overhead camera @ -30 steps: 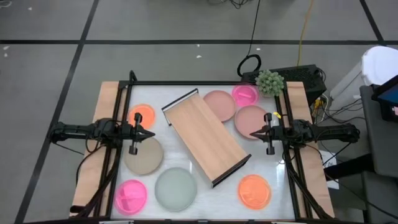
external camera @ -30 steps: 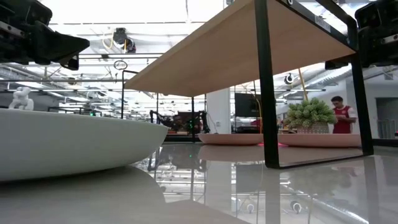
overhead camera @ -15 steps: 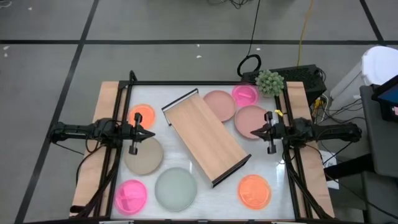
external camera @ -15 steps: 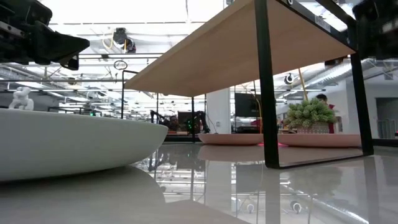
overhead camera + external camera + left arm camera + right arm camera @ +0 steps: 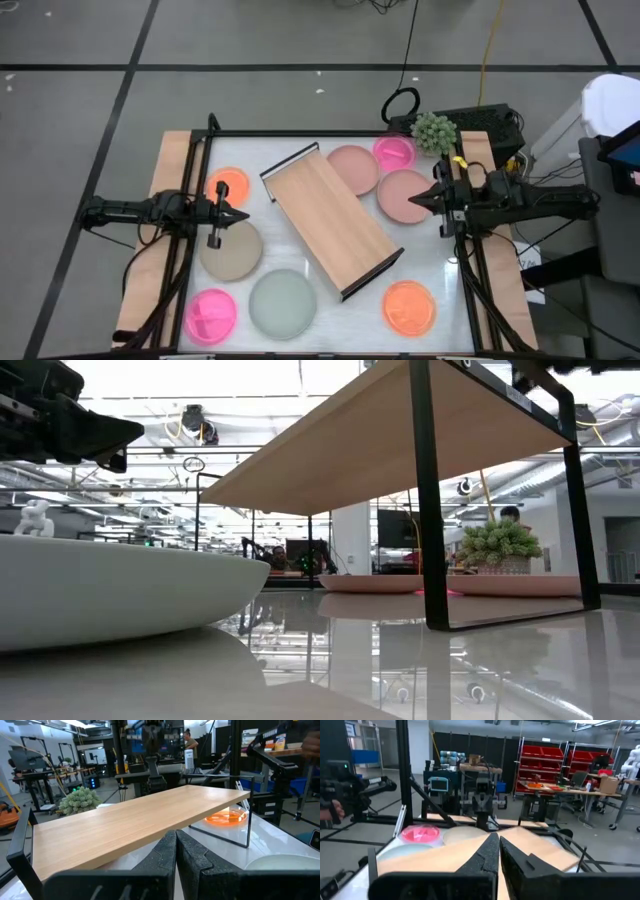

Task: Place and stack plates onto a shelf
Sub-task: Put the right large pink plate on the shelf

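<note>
The light-wood shelf [image 5: 331, 222] stands slantwise mid-table on its black frame ends. Around it the plates lie flat on the tabletop: a small orange one [image 5: 228, 187], a beige one [image 5: 230, 251], a hot-pink one [image 5: 211, 313], a grey-green one [image 5: 283, 303], an orange one [image 5: 410, 307], two dusty-pink ones [image 5: 352, 168] [image 5: 403, 195] and a hot-pink one [image 5: 394, 152]. My left gripper [image 5: 244, 215] hovers shut above the beige plate's far rim. My right gripper [image 5: 413, 201] is shut above the nearer dusty-pink plate. Both wrist views show the fingers closed, left gripper [image 5: 176, 845] and right gripper [image 5: 495, 845].
A potted plant [image 5: 434, 131] sits at the far right corner beside the hot-pink plate. A black frame [image 5: 300, 134] runs round the white tabletop. Bare tabletop lies between the shelf and the right edge [image 5: 430, 250]. A person [image 5: 510, 516] stands far behind the table.
My right gripper has risen and drawn back a little toward the table's far and right edges, staying shut; in the low view it has climbed almost out of the top of the picture. The left arm, the plates and the shelf have kept still.
</note>
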Robot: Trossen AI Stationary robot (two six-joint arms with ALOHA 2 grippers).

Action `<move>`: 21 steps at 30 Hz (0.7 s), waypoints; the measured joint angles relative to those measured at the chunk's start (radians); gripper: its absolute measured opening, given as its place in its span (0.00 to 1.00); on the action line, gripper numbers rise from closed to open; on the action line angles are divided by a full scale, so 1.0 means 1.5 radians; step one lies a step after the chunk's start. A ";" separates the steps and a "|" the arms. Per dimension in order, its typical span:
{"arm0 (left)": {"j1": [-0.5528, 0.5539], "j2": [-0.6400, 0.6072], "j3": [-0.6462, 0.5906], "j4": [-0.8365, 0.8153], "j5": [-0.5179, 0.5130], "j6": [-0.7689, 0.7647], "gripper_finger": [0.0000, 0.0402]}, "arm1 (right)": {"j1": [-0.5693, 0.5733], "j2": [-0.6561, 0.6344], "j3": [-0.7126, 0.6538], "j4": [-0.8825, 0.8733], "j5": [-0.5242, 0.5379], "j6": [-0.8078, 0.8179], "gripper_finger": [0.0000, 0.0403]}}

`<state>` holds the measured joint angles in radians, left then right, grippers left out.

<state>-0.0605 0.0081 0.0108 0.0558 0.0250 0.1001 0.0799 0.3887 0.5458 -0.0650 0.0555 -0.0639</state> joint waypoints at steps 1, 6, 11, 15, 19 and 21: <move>0.000 0.000 0.000 0.000 0.000 0.000 0.03 | 0.000 0.016 0.024 -0.016 0.000 0.000 0.00; 0.000 0.000 0.000 0.000 0.000 0.000 0.03 | 0.000 0.099 0.145 -0.094 0.000 0.003 0.00; 0.000 0.000 0.000 0.000 0.000 0.000 0.03 | 0.000 0.165 0.245 -0.157 0.013 0.035 0.00; 0.000 0.000 0.000 0.000 0.000 0.000 0.03 | 0.000 0.205 0.303 -0.231 0.057 0.036 0.00; 0.000 0.000 0.000 0.000 0.000 0.000 0.03 | 0.000 0.227 0.323 -0.262 0.070 0.057 0.00; 0.000 0.000 0.000 0.000 0.000 0.000 0.03 | 0.000 0.232 0.323 -0.270 0.069 0.057 0.00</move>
<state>-0.0605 0.0078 0.0105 0.0559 0.0246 0.1001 0.0799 0.7361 1.0298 -0.4696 0.1596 0.0219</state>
